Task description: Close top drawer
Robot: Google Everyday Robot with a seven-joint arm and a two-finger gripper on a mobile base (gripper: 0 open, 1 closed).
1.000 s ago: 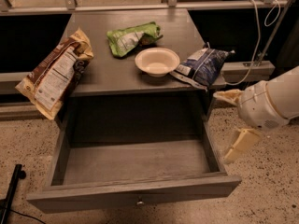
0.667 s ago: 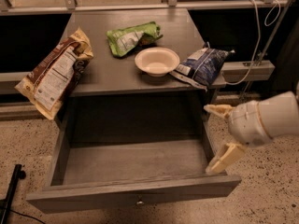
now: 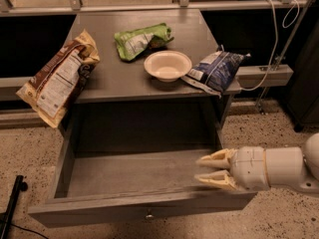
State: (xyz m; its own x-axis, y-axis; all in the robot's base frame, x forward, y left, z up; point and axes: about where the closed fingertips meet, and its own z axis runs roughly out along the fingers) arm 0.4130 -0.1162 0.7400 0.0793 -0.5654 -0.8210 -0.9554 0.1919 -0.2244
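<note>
gripper (image 3: 198,169) dropped to front-right corner of open top drawer (image 3: 124,210), fingers (image 3: 215,158) apart.

Gripper (image 3: 198,170): at top drawer's (image 3: 124,176) right front corner, hiding that corner; arm cut by right edge.
Knob (image 3: 148,215): too small for detail.
Black pole (image 3: 12,203): cut by bottom edge.

High frontal view (tool (image 3: 198,169) lower right)
</note>
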